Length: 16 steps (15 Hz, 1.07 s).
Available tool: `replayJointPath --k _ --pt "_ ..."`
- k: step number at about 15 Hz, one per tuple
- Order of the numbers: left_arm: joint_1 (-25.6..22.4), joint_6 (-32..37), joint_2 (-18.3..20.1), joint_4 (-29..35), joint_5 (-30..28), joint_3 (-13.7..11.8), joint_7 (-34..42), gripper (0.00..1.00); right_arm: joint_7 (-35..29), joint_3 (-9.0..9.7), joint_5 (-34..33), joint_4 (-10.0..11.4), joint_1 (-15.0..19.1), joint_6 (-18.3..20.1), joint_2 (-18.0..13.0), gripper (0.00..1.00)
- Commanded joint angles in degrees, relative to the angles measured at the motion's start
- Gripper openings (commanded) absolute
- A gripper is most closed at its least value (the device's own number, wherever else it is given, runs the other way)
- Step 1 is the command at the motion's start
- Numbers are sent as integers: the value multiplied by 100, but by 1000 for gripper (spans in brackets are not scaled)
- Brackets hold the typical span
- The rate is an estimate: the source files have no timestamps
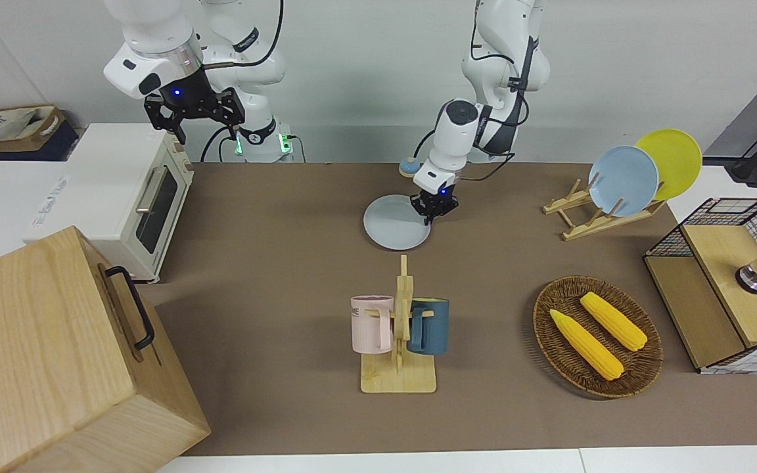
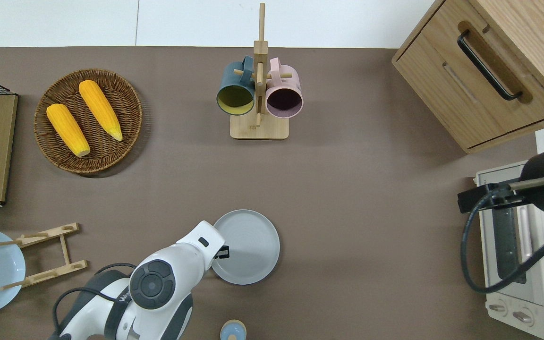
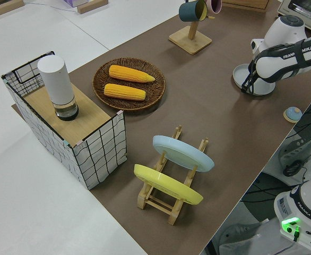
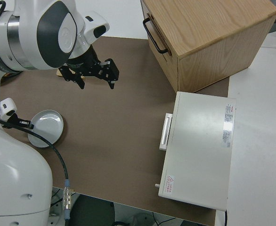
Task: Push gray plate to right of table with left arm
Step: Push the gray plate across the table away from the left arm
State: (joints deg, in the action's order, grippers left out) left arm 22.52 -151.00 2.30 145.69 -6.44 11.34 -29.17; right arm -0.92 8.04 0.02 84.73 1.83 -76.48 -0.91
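The left claw [image 1: 432, 211], its fingers shut, touches the empty gray plate [image 1: 393, 223] on the tabletop [image 1: 273, 276]; the wicker basket [image 1: 641, 374] holds two corn cobs [image 1: 585, 343].

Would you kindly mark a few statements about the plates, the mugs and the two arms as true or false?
1. The left gripper is down at the edge of the gray plate toward the left arm's end of the table. True.
2. The gray plate stands in the wooden plate rack. False: it lies flat on the table; the rack holds a sky-blue plate and a yellow plate.
3. The basket holds two corn cobs. True.
4. Both mugs lie on the table. False: the pink mug and blue mug hang on the mug stand.
5. The right arm is pushing the plate. False: it is parked, gripper open.
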Motion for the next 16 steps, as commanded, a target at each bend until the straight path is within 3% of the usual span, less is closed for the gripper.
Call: replayJointPath --k 1,9,16 --pt "340 -149 -537 -303 11 0 -396 0 -66 92 25 -53 107 89 -14 983" --pt "841 -70 -977 -927 29 26 -941 0 -75 92 25 -53 107 89 -14 983" --pt "1157 342 -1486 -1814 538 35 -1872 0 -75 92 25 -53 107 89 -14 983"
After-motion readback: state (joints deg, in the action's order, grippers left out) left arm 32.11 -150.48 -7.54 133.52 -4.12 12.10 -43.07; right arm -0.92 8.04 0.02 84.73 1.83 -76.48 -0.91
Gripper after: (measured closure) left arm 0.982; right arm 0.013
